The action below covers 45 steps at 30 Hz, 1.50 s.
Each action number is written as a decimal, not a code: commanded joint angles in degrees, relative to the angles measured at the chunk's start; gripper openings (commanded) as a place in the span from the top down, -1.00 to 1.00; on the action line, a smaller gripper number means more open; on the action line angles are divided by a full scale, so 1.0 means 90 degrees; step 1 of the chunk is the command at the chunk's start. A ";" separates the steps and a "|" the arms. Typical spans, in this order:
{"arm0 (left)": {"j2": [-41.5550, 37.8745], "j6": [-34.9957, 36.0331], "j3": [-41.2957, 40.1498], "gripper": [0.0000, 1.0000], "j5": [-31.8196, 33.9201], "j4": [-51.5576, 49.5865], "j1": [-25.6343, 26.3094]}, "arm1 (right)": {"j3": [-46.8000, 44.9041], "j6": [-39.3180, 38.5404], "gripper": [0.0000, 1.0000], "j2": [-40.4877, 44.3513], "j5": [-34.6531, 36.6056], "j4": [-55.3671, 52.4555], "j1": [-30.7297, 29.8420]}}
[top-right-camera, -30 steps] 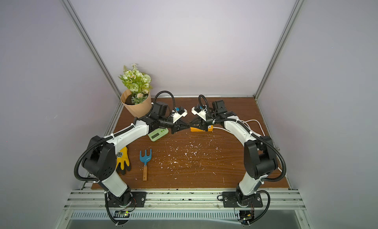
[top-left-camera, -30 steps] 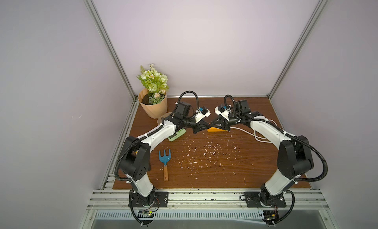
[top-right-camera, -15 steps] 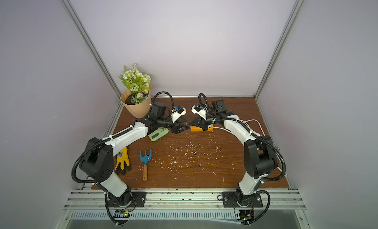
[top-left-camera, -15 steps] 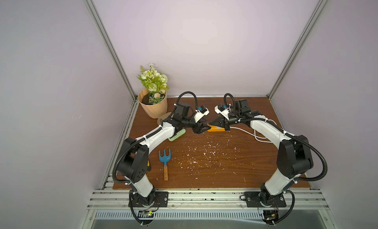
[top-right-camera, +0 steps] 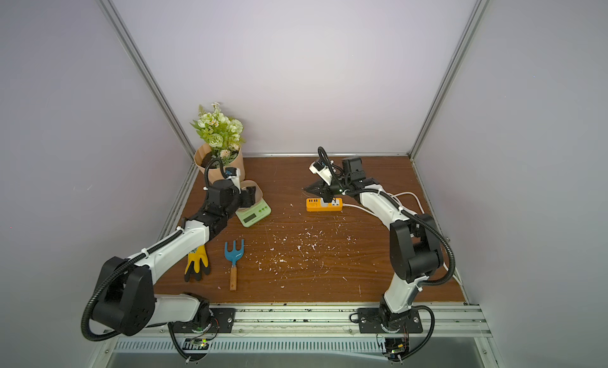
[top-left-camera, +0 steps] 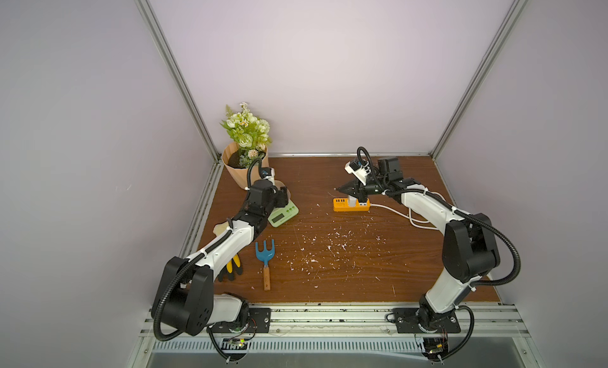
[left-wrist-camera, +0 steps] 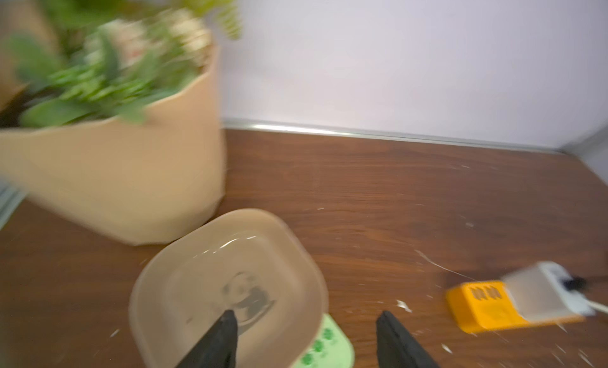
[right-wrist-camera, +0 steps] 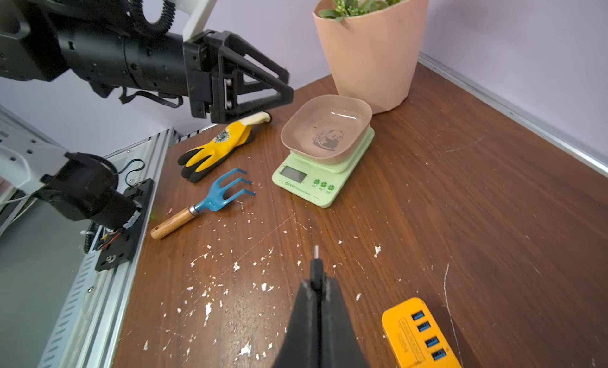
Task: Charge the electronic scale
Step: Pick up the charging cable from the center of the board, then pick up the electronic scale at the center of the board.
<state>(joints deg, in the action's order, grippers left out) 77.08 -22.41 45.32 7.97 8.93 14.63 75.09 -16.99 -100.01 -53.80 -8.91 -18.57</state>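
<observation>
While pot [right-wrist-camera: 371,60] holds flowers [right-wrist-camera: 348,2], tray [right-wrist-camera: 312,119] tops scale [right-wrist-camera: 309,185]

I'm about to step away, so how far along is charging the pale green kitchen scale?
Done: a white cube charger sits on the orange power strip. In hand: the right gripper is shut on a small black cable plug. The left gripper hangs open over the pale green electronic scale's beige tray. Left: the plug is not yet in the scale.
</observation>
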 commanded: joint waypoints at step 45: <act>0.1749 -0.0974 0.1159 1.00 -0.0966 -0.0765 -0.0598 | -0.0133 0.3022 1.00 -0.0428 0.0248 0.0704 0.0027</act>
<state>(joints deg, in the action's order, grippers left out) 95.09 -34.63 54.28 4.40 -1.04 7.57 74.19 6.04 -103.96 -49.80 -5.02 -18.57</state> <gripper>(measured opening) 0.067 0.060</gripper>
